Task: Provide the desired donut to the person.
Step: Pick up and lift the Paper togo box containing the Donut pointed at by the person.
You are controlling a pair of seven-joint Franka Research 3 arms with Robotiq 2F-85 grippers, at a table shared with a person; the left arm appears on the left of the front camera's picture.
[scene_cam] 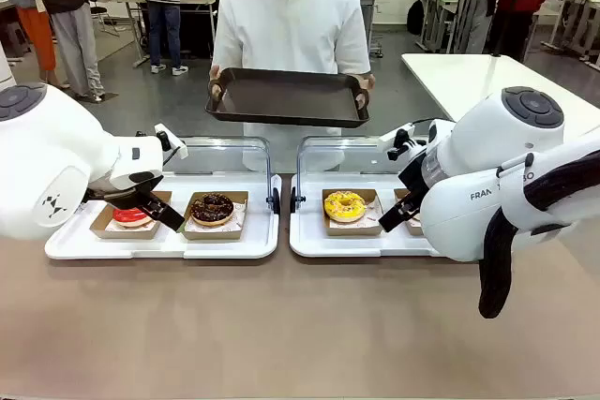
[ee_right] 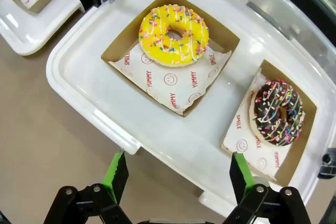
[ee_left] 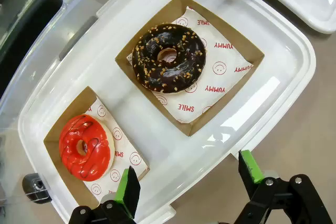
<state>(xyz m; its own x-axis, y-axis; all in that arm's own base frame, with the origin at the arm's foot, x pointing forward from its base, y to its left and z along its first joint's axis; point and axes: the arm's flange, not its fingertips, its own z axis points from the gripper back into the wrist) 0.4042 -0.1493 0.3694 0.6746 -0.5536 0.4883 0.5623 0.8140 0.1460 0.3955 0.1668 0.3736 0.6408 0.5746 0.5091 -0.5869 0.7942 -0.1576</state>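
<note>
We find the left fingers [ee_left: 127, 186] released, spread wide and grasping nothing, above the rim of the left white tray [ee_left: 273, 72] beside the red donut [ee_left: 85, 146]. The right fingers [ee_right: 116, 174] are likewise released and hang over the rim of the right white tray [ee_right: 79, 74].

Both trays lie side by side along the far edge of the bench [scene_cam: 281, 325]. The left tray carries the red donut and a chocolate nut donut [ee_left: 168, 57], each in a brown card box. From the front, the left arm covers part of the red one. The right tray carries a yellow sprinkled donut [ee_right: 174, 35] and a chocolate sprinkled donut [ee_right: 278, 112]. From the front, the right arm hides the chocolate sprinkled one almost wholly.

The person [scene_cam: 291, 25] stands at the far edge, holding a dark tray [scene_cam: 288, 100] by both ends. We cannot tell which donut is wanted.
</note>
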